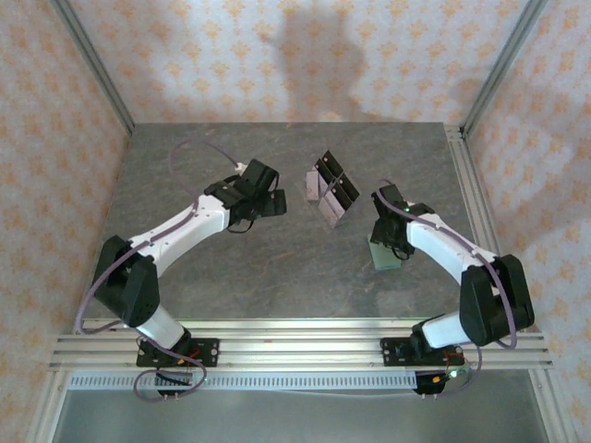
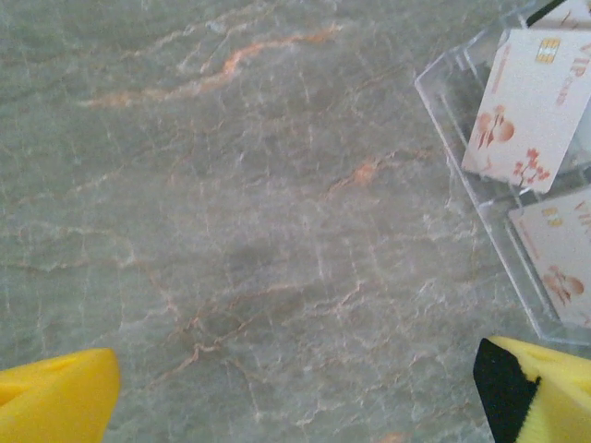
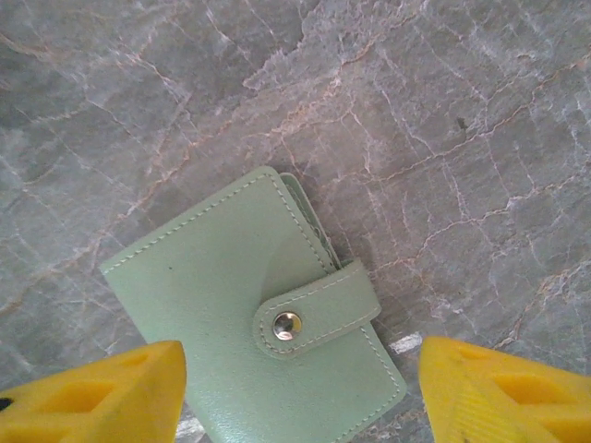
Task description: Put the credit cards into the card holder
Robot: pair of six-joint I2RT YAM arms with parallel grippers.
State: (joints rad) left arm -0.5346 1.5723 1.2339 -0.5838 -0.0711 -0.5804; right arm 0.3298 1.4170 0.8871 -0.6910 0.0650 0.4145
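Observation:
The closed sage-green card holder [image 3: 240,305] lies flat on the table, its tab held by a metal snap [image 3: 286,325]. My right gripper [image 3: 300,397] hovers open over it, one yellow finger on each side. In the top view the card holder [image 1: 383,256] sits just below my right gripper [image 1: 386,231]. The credit cards [image 1: 334,192] stand in a clear rack at mid-table, some black, some pale. In the left wrist view two pale pinkish cards [image 2: 531,106] [image 2: 563,258] show in that rack. My left gripper [image 2: 295,397] is open over bare table, left of the rack.
The clear plastic rack [image 2: 462,138] has thin upright walls. The table is grey-green marbled stone [image 1: 277,268]. Metal frame rails [image 1: 466,175] run along the right edge and the near edge, and patterned walls enclose the back and sides.

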